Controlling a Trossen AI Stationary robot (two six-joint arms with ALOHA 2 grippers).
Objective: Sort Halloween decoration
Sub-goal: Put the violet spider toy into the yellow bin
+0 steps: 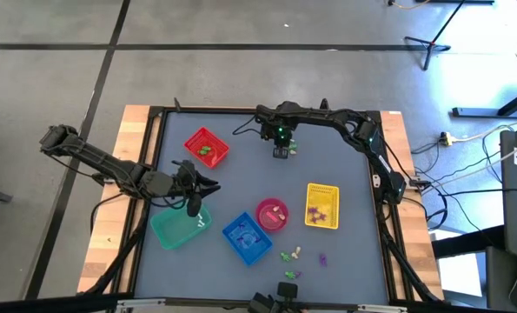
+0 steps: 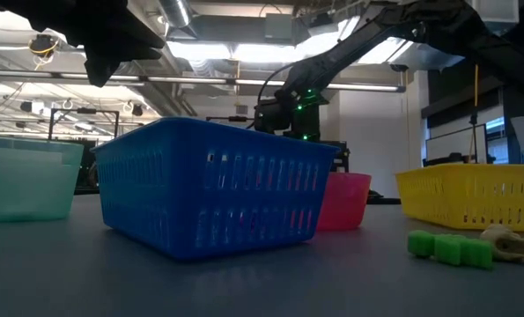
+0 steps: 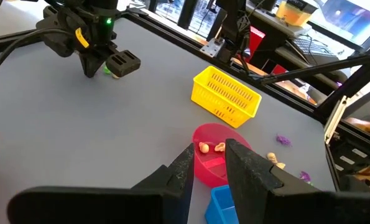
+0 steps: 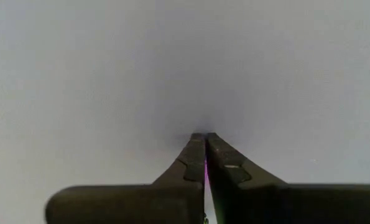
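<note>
High view: no writing can be read anywhere. The right arm reaches across the far side of the table [image 1: 241,183], elbow bent, its gripper [image 1: 281,149] pointing down at the surface beside a small green trinket [image 1: 291,148]. The left arm stretches in from the left edge, its gripper [image 1: 194,206] hanging over the rim of the teal basket [image 1: 175,228]. A red basket [image 1: 207,147] holds green pieces; the blue basket [image 1: 247,237], pink bowl [image 1: 272,215] and yellow basket [image 1: 322,206] stand in a loose row, and loose trinkets [image 1: 291,256] (green, cream, purple) lie near the front edge.

Low view: the blue basket fills the middle and hides most of the pink bowl; the right arm comes down behind it with a green light on. A green trinket and a cream one lie at front right.

Left wrist view: the left fingers [image 3: 247,168] stand apart with nothing between them, pointing toward the pink bowl, which holds cream pieces.

Right wrist view: the right fingers [image 4: 194,158] are pressed together, tips at the table; a thin purple sliver shows in the seam, too small to identify.
</note>
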